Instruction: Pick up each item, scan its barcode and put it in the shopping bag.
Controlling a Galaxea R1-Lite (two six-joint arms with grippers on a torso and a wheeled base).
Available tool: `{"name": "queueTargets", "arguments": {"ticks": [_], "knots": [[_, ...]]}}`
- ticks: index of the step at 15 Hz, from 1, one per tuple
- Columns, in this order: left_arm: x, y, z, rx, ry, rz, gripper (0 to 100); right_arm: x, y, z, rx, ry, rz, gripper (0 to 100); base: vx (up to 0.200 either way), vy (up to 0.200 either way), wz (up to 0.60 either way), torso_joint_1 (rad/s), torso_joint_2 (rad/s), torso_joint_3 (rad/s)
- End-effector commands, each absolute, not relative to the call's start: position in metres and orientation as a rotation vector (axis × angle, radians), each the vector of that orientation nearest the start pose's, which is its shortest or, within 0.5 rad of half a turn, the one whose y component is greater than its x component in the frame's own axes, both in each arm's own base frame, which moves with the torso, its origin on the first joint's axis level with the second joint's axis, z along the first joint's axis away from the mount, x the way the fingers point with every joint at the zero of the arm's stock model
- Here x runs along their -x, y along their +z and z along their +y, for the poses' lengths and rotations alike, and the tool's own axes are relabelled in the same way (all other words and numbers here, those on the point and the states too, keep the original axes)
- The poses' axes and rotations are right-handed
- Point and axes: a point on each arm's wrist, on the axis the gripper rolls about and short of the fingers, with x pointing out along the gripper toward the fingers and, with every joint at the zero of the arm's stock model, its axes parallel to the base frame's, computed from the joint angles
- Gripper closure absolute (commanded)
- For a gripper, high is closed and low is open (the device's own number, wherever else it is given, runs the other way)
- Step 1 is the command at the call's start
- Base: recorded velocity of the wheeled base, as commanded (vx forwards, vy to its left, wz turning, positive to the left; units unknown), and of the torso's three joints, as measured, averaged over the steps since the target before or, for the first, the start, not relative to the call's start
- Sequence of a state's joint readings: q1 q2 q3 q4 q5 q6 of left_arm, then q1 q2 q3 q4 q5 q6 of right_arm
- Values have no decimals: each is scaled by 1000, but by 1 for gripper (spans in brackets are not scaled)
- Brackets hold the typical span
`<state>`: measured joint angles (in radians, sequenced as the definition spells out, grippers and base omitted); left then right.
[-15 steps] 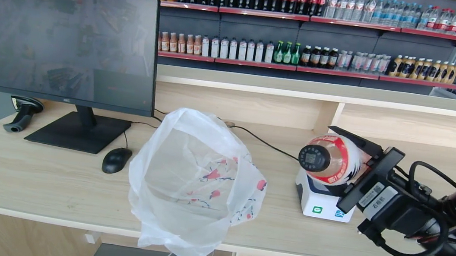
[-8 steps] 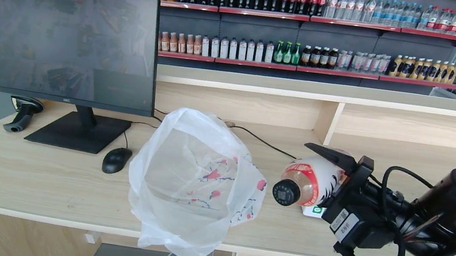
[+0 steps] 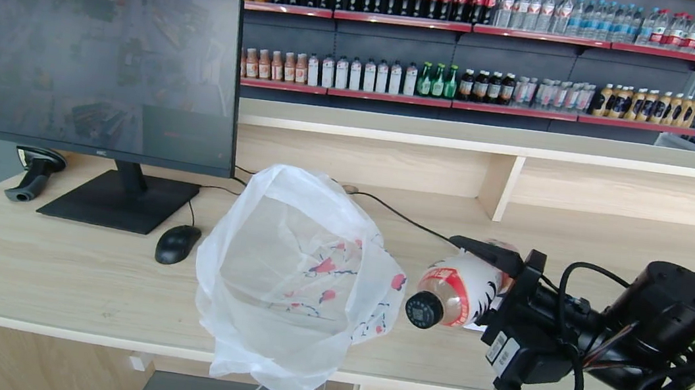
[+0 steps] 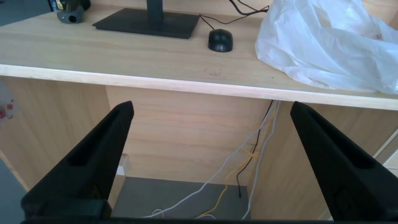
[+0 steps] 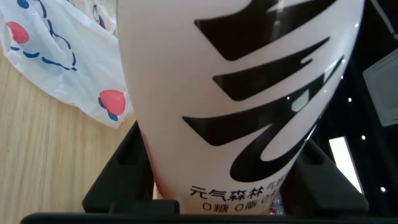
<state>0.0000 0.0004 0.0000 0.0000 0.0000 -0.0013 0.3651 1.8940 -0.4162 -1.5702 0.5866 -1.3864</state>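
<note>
Head view: right claw (image 3: 478,276) pinching bottle (image 3: 453,293) just beside bag (image 3: 298,268); bagging step likely in hand; next, carry over bag mouth, then release.

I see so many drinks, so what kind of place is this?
Probably a small shop's checkout: long red shelves of bottled drinks, a pale wooden counter with a dark flat monitor, and a thin white plastic shopping bag.
</note>
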Motion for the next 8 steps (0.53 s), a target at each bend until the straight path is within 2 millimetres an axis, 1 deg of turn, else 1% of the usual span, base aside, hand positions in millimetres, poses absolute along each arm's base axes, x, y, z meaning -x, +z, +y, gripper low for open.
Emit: {"name": "queueTargets", "arguments": {"ticks": [1,8], "knots": [[23,75,0,2,0,0,0,-264,123,113,1286,728,-725,100,0,0,0,0,0,0],[23,75,0,2,0,0,0,-266,125,112,1303,716,-740,100,0,0,0,0,0,0]]}}
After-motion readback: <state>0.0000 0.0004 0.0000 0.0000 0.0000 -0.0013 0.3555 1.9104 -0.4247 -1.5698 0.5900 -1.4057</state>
